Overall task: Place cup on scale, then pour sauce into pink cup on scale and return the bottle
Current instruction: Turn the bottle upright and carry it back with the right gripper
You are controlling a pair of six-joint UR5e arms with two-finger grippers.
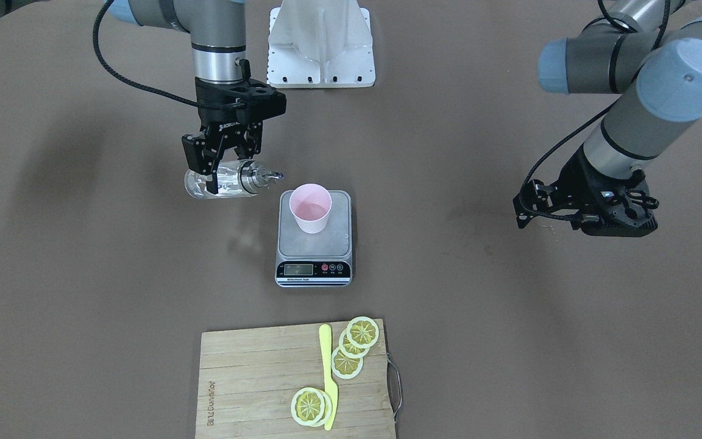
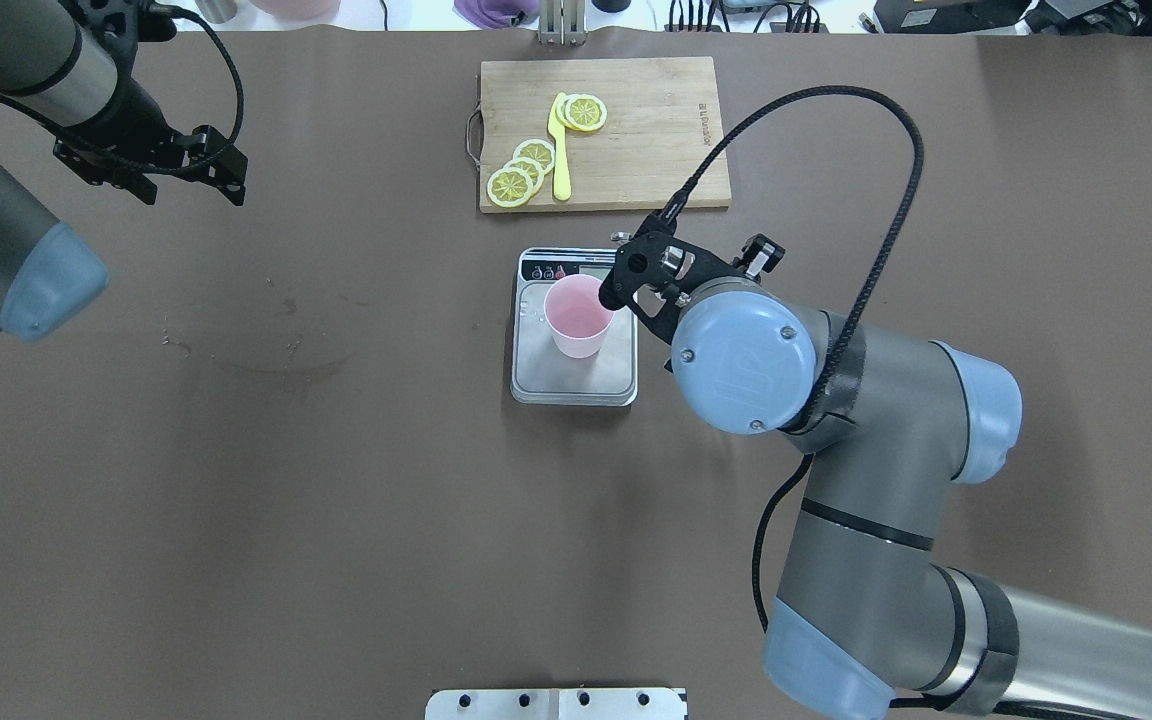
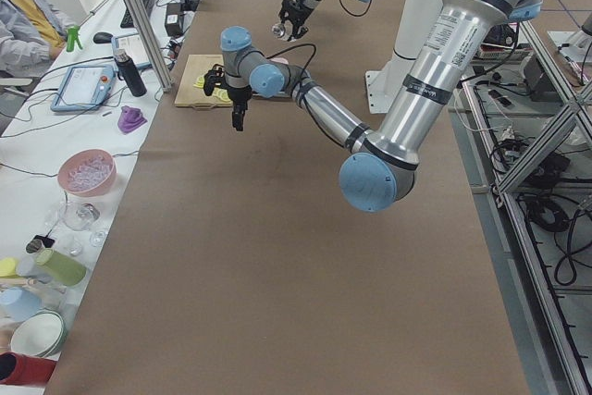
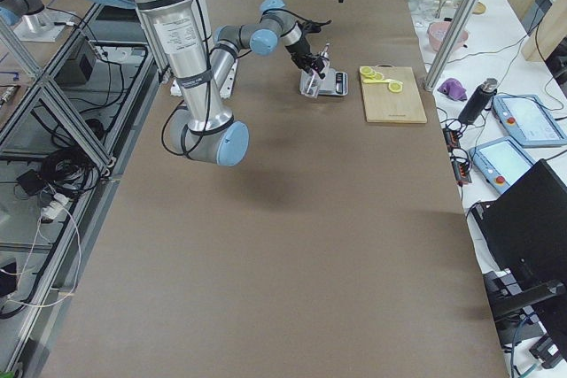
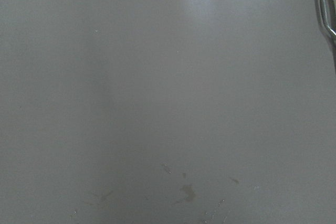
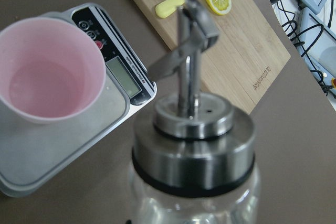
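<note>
Our right tool (image 1: 226, 167) grips the bottle (image 1: 232, 182) tipped sideways just beside the cup (image 1: 310, 207) standing on the scale (image 1: 336, 235), so we bring the pourer (image 1: 267, 175) away from that cup and turn the bottle back upright.

cup (image 1: 310, 210) upright on scale (image 1: 314, 245) | bottle (image 1: 232, 180) tipped sideways beside cup
</note>
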